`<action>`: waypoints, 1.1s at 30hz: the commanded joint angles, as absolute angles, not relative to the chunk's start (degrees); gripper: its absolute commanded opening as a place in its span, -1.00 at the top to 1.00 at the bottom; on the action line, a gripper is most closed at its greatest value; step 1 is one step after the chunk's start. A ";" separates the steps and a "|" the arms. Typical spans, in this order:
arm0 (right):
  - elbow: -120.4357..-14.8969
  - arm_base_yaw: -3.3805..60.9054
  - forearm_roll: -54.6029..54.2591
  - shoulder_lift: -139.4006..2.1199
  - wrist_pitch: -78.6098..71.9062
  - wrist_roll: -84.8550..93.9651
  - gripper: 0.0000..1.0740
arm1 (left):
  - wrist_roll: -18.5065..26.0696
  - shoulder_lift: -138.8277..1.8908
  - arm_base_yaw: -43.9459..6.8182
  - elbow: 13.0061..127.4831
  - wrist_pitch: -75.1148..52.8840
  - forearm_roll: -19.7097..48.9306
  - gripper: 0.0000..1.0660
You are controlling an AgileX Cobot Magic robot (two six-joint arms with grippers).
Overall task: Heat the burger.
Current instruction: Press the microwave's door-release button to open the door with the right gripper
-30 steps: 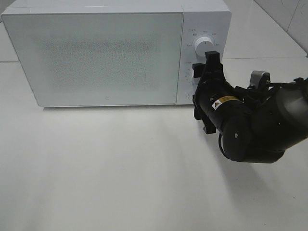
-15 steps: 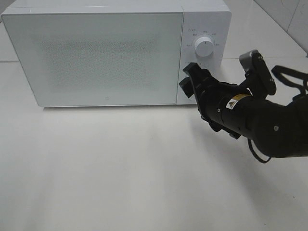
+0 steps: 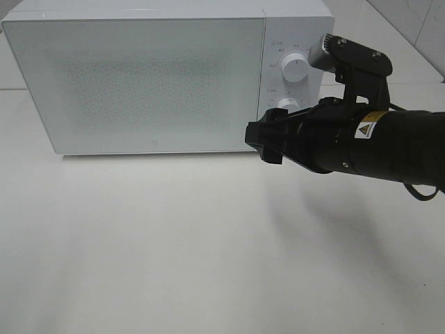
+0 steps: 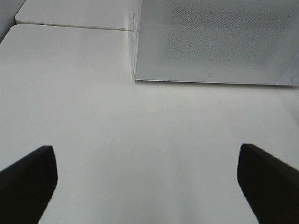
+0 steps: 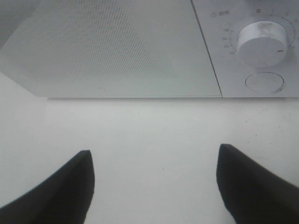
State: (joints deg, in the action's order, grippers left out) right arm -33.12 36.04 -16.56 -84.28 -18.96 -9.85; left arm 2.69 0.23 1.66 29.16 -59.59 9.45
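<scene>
The burger shows in none of the 3 views, so neither its look nor its place can be told. The white microwave fills the upper left and middle of the exterior frame, and its frosted door is shut and opaque.

Right of the door is the control panel, with 2 round white dials, an upper one and a lower one. The right gripper lies sideways at centre right of the exterior frame, its black body reaching in from the right edge. Its tip is in front of the panel's lower part, just below the lower dial. In its wrist view the 2 dark fingers stand apart with only bare white table between them.

The left gripper is outside the exterior frame. Its wrist view shows both fingers spread wide over the table, nothing between them, facing the microwave's front.
</scene>
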 commanded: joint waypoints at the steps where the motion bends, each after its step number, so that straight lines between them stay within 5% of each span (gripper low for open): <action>1: -34.15 35.07 -10.37 -79.35 -8.65 -7.28 -0.28 | 2.64 1.49 1.78 28.88 -58.84 9.97 -0.88; 10: -35.70 35.01 -4.93 -68.24 15.13 -7.28 -0.28 | 2.64 1.49 1.78 28.88 -58.84 9.97 -0.88; 33: -36.21 31.46 -0.63 -40.28 44.52 -7.45 -0.28 | 2.64 1.49 1.78 28.88 -58.84 9.97 -0.88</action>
State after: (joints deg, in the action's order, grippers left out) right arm -35.75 31.34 -0.80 -40.68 43.43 -7.79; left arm 2.69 0.23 1.66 29.16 -59.59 9.45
